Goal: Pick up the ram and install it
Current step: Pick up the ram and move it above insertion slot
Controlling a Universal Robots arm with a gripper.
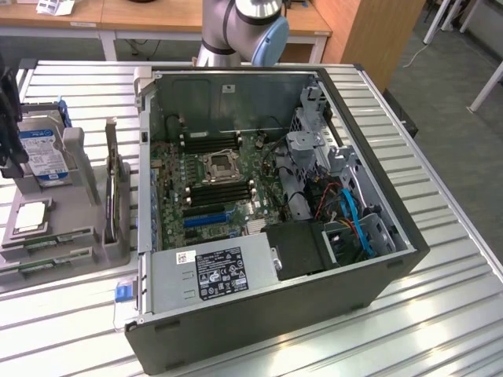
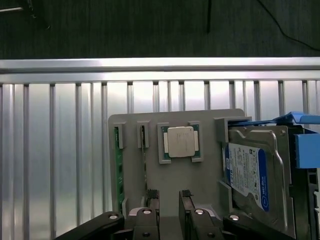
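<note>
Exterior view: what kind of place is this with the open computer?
Likely a robotics lab or workshop: a robot arm stands behind an open computer case on a slatted metal table, with a hard drive in a grey holder beside it.

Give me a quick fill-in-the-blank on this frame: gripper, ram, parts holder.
1. The gripper hangs over the grey holder with its jaws ___.
2. The ram, set on edge in a holder slot, has a ___ board.
3. On the holder, the silver processor sits between the ram and the blue-labelled ___.
Missing words: open; green; hard drive.
</note>
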